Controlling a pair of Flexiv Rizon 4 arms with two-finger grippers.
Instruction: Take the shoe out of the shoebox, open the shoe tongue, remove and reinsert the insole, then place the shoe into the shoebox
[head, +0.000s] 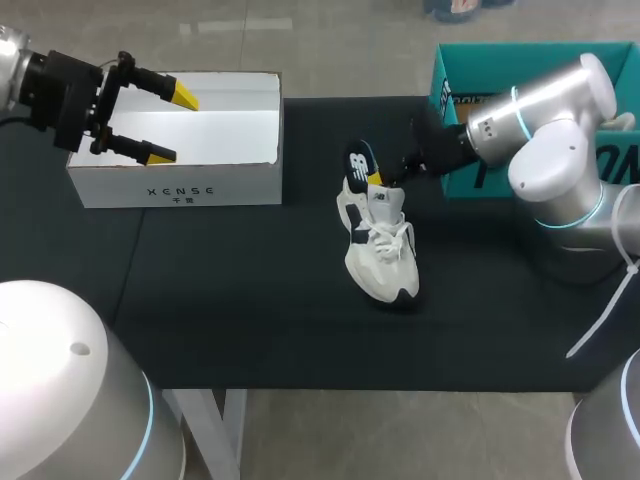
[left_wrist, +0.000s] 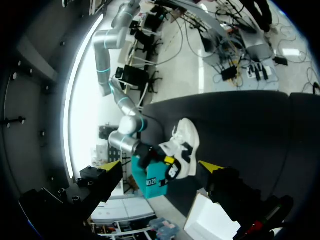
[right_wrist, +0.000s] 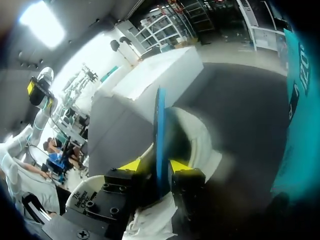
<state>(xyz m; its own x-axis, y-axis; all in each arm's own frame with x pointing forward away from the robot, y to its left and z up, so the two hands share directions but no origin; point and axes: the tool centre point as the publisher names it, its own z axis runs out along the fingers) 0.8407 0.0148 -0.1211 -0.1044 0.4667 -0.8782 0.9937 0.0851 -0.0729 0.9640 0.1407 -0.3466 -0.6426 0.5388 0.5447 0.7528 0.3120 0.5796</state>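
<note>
Right jaws clenched on the insole (right_wrist: 159, 120) — thin blue sheet, pinched edge-on between both yellow tips, standing up over the heel end of the shoe (head: 382, 250). Can't tell whether its lower end sits inside the shoe's opening or just clear of it. Shoe is on its sole mid-bench (head: 250, 300), toe toward the near edge, laces loose. Left jaws released, gripping nothing, hanging over the white shoebox (head: 180, 185) at far left, well apart from the shoe.

Risks as I read them:
- Nothing pins the shoe. Any push or pull through the insole goes straight into it, so it could slide toward the near edge or roll onto its side.
- My grip is on a narrow strip of a floppy sheet. Side load could twist it between the tips or let it slip out.
- Going in, the front end could catch on the tongue or the loose laces and fold instead of lying flat. From my right wrist view the insole itself blocks the opening, so I'd likely miss it.
- Teal box (head: 445, 80) sits just right of my right arm — a wide wrist swing could clip its wall.

I'd want the left jaws bracing the shoe before loading the insole.
</note>
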